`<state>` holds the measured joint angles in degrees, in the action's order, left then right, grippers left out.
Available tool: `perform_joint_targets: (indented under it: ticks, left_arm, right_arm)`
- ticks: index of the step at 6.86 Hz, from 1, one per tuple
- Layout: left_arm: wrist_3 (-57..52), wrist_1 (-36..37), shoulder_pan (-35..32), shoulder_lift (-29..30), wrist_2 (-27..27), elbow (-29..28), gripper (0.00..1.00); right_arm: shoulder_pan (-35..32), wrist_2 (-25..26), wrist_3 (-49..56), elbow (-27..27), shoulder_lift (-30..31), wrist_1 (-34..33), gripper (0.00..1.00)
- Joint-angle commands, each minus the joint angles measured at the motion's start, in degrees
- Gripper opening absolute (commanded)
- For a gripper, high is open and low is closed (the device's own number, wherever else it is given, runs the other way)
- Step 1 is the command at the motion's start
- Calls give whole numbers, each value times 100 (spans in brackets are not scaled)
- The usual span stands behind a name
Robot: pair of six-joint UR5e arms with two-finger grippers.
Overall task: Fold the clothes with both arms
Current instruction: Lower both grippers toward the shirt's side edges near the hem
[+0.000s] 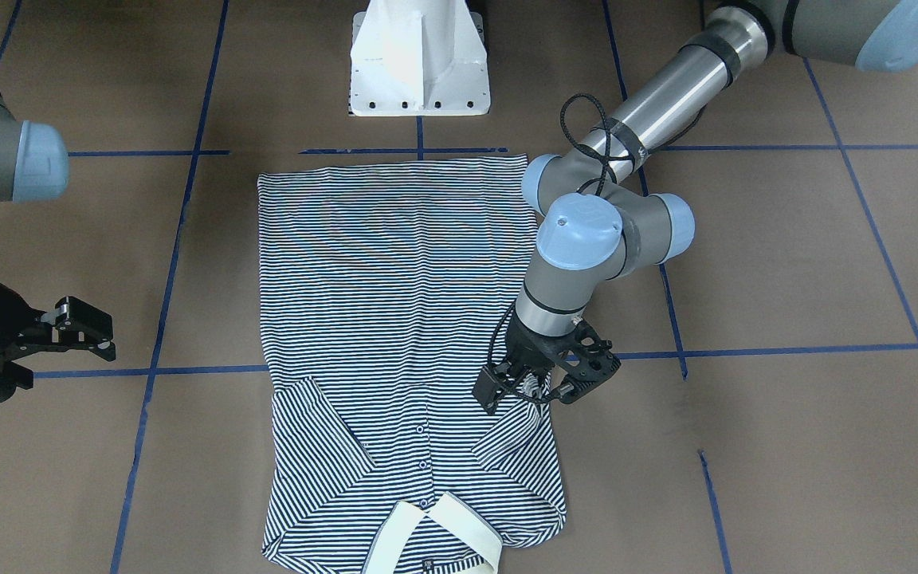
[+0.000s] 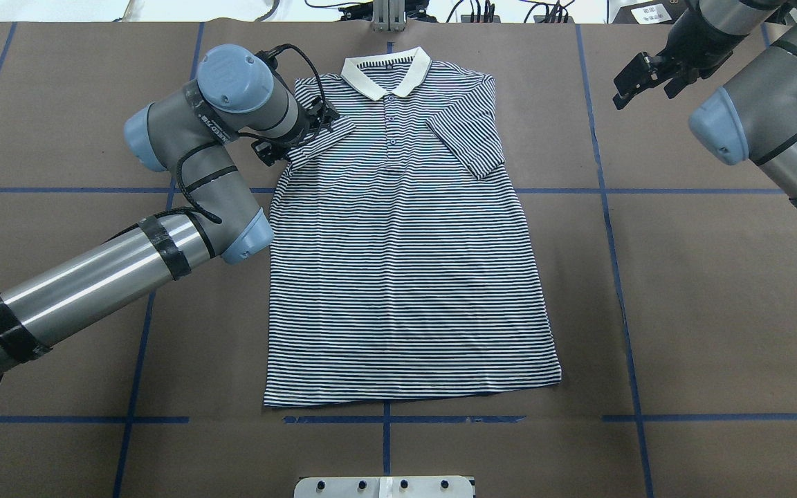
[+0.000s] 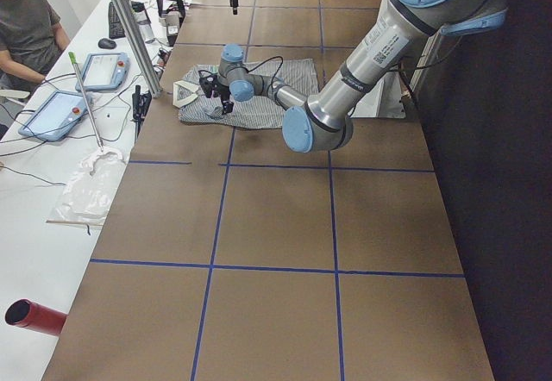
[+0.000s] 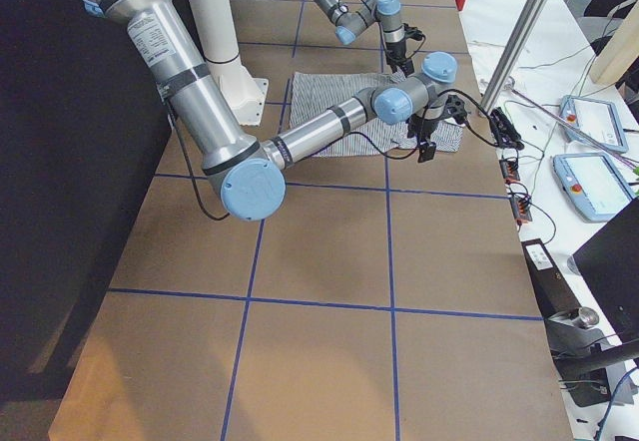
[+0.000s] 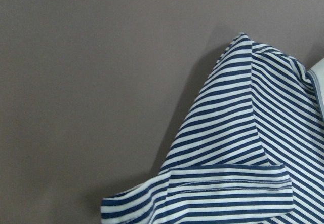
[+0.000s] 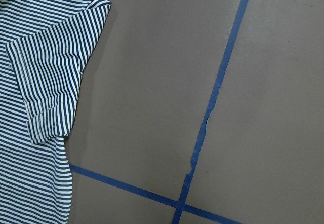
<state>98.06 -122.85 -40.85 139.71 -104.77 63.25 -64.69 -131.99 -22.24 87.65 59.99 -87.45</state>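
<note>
The striped polo shirt [image 2: 405,277] lies flat and face up on the brown table, its cream collar [image 2: 386,71] at the far end. Both short sleeves are folded in over the chest. My left gripper [image 2: 296,135] hovers open over the folded left sleeve [image 5: 228,183]; in the front-facing view the left gripper [image 1: 543,387] has its fingers spread above that sleeve and holds nothing. My right gripper [image 2: 647,83] stands open over bare table, well off the shirt's right side. The right sleeve [image 6: 50,82] lies flat.
The white pedestal base [image 1: 419,64] stands just behind the shirt's hem. Blue tape lines [image 2: 606,207] grid the table. Along the operators' side are tablets [image 3: 52,114], cables, a metal post [image 3: 129,28] and a seated person [image 3: 26,19].
</note>
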Motion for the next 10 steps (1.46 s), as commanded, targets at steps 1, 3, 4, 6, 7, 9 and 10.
perform_joint_targets:
  ticks: [1, 3, 4, 6, 7, 9, 10]
  left_arm:
    - [47, 24, 304, 31, 9, 73, 100]
    - [-215, 112, 288, -92, -52, 485, 100]
    - [-391, 138, 288, -475, -53, 1009, 100]
    - [-593, 1459, 523, -1153, -35, 2824, 100]
    - [-656, 1614, 690, -1704, -26, 3607, 100]
    - [-674, 1624, 762, -2593, -18, 4761, 100]
    - [-813, 1894, 858, -2902, -9, 5271, 100]
  right_arm:
    - [-9, 6, 0, -20, 30, 0, 100]
    - [-35, -2, 0, 24, 22, 0, 100]
    - [-44, -11, -17, 120, 65, -9, 100]
    - [208, -47, -1398, 1264, 938, 35, 100]
    - [585, 41, -2041, 1977, 1545, 87, 100]
    - [1287, 548, -2868, 2747, 2235, 349, 100]
    - [1927, 821, -3892, 2775, 2393, 1074, 100]
